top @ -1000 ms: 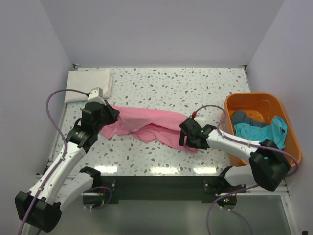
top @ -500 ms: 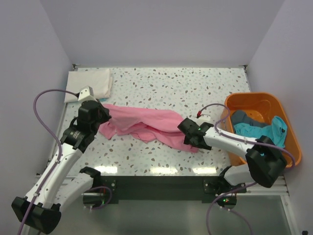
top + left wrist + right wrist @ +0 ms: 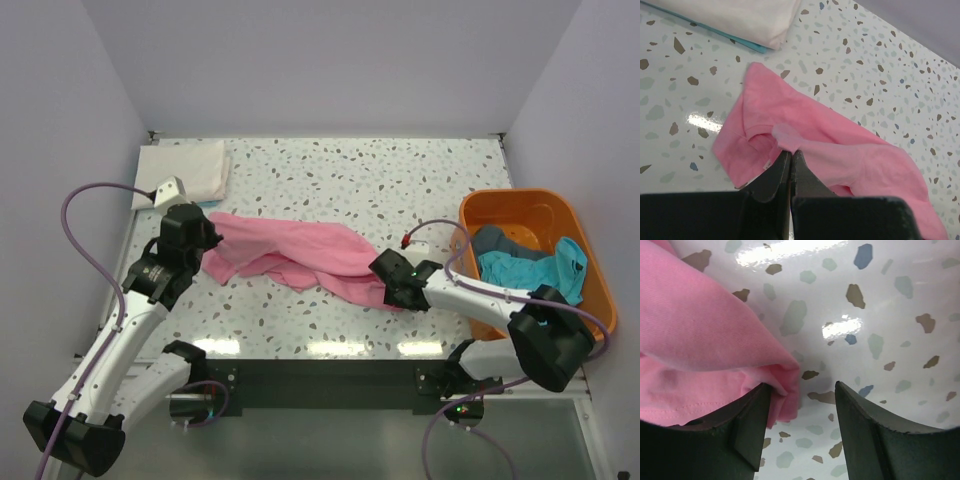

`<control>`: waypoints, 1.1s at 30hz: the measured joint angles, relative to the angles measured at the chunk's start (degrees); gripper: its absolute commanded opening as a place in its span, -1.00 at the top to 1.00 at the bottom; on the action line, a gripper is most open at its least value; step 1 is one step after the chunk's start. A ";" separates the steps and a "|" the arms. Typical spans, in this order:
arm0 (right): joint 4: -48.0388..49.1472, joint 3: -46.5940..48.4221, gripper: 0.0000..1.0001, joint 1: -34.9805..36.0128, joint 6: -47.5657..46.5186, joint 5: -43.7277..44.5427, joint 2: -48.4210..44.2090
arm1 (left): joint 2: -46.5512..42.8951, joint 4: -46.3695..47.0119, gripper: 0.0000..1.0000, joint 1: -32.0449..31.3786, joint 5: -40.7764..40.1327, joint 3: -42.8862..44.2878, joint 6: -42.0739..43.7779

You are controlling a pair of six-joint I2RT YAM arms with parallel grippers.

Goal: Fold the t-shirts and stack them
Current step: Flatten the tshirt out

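Table (image 3: 400, 180); basket (image 3: 520, 197): teal (image 3: 527, 268), grey shirts (image 3: 494, 240); left gripper (image 3: 790, 154) pinches pink shirt (image 3: 840, 150); right gripper (image 3: 802, 390) spread.

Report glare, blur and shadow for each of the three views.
Top external: sharp, with a bright glare band along the near edge of the table. Left wrist: one glare patch on the table beside the pink t-shirt; the left gripper reads as a dark, featureless mass. Right wrist: glare streaks at top and centre; the right gripper looms dark.
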 measured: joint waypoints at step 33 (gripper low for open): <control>0.70 -0.11 1.00 0.00 0.66 -8.13 -3.50 | 0.46 0.00 1.00 0.00 -0.11 0.00 -0.15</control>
